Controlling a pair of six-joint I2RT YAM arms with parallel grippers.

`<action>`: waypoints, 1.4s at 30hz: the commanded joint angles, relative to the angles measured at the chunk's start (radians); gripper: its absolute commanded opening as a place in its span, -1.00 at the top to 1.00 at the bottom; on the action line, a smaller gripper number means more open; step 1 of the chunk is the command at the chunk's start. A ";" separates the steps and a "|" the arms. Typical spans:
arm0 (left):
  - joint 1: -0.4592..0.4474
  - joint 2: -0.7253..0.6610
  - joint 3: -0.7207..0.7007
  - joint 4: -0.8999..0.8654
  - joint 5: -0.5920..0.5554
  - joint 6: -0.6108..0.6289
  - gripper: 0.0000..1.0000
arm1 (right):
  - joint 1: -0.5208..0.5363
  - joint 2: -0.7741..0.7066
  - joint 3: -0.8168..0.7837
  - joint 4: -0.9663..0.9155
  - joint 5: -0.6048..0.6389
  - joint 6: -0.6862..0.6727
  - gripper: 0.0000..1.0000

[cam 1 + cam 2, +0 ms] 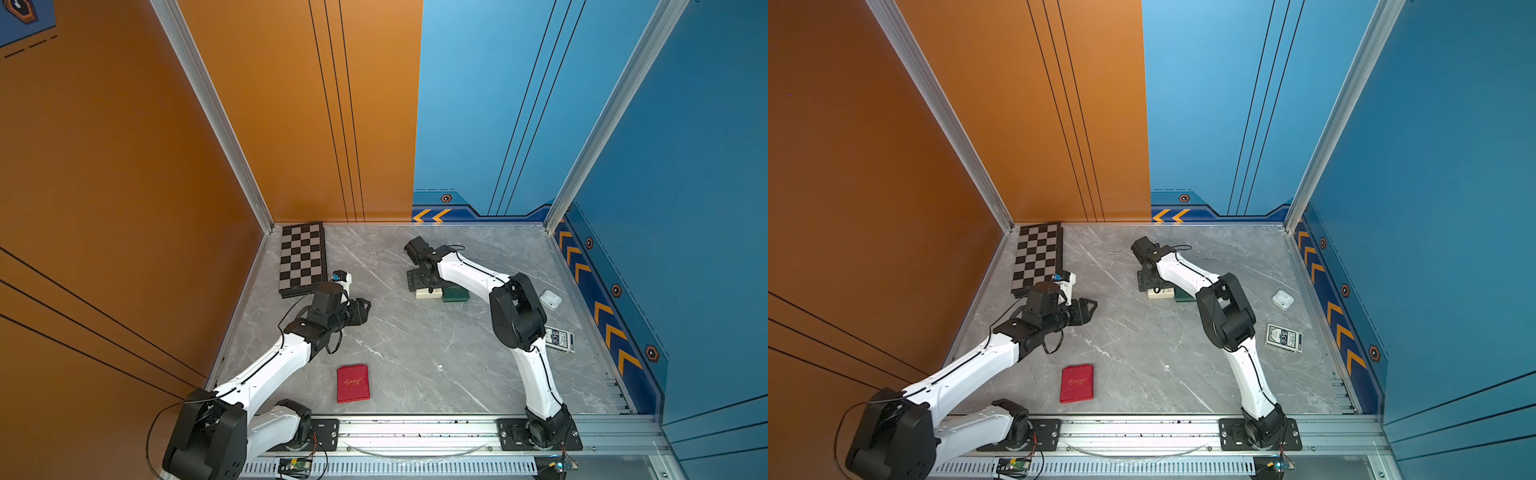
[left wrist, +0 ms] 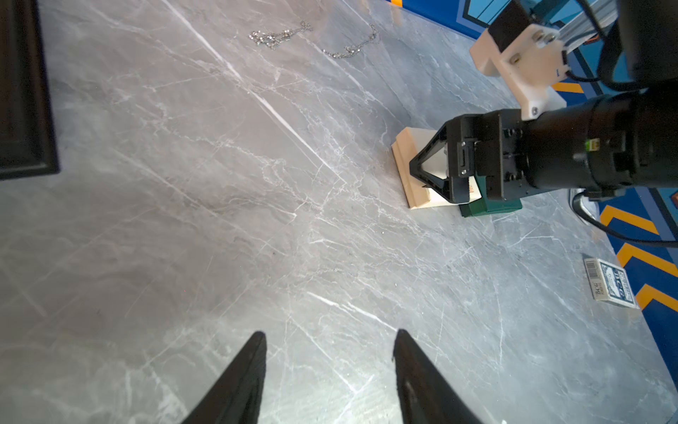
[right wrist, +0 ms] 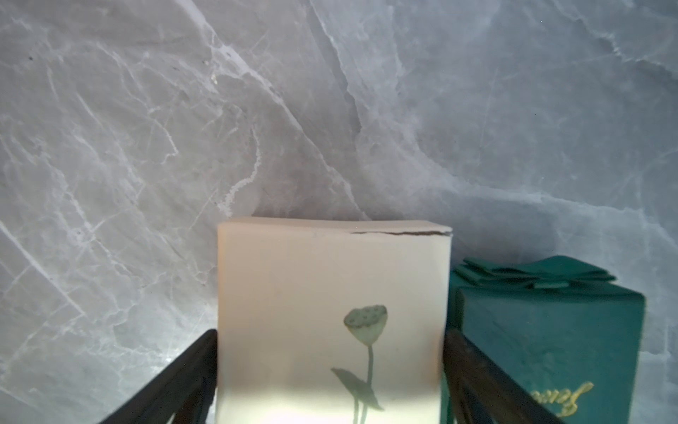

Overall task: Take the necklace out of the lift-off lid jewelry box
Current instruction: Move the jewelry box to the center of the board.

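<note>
Necklace (image 2: 280, 35) lies on the table (image 2: 183, 220), well apart from the cream box (image 3: 330, 275). Right gripper (image 3: 330, 332) straddles that box, jaws wide at its sides; whether it grips, I cannot tell. Left gripper (image 2: 330, 332) gapes, empty. Card pack (image 1: 1284, 337) reads "BCG"; the gold script on the green box (image 3: 550, 330) is unreadable.

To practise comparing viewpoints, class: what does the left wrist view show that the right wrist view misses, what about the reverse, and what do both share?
Only the left wrist view: the necklace lying loose on the table, a chessboard edge, a card deck, and the open left gripper. Only the right wrist view: a lotus drawing on the cream box and gold lettering on the green box. Both: the two boxes side by side, the right gripper straddling the cream box, and the table.
</note>
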 commanded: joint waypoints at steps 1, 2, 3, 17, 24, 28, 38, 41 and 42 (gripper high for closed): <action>0.009 -0.075 0.032 -0.153 -0.069 -0.001 -0.33 | 0.004 -0.034 -0.006 -0.014 -0.005 -0.034 -0.98; 0.009 -0.097 0.036 -0.177 -0.076 -0.006 -0.37 | 0.005 -0.049 -0.006 -0.012 -0.004 -0.040 -0.99; 0.009 -0.119 0.044 -0.198 -0.078 -0.013 -0.40 | 0.006 -0.068 -0.006 -0.010 -0.004 -0.046 -1.00; -0.031 -0.384 0.049 -0.598 -0.094 -0.250 -0.42 | 0.160 -0.426 -0.359 0.157 -0.137 -0.034 -0.89; -0.086 -0.488 -0.019 -0.730 -0.041 -0.386 -0.34 | 0.334 -0.525 -0.637 0.414 -0.317 0.087 -0.73; -0.143 -0.519 -0.047 -0.790 -0.042 -0.442 -0.29 | 0.420 -0.527 -0.732 0.546 -0.387 0.174 -0.67; -0.293 -0.514 -0.122 -0.827 -0.035 -0.553 -0.10 | 0.538 -0.510 -0.833 0.769 -0.447 0.321 -0.56; -0.313 -0.522 -0.127 -0.851 -0.044 -0.565 -0.09 | 0.558 -0.493 -0.829 0.794 -0.455 0.335 -0.54; -0.317 -0.522 -0.132 -0.855 -0.044 -0.568 -0.08 | 0.562 -0.487 -0.828 0.800 -0.461 0.338 -0.53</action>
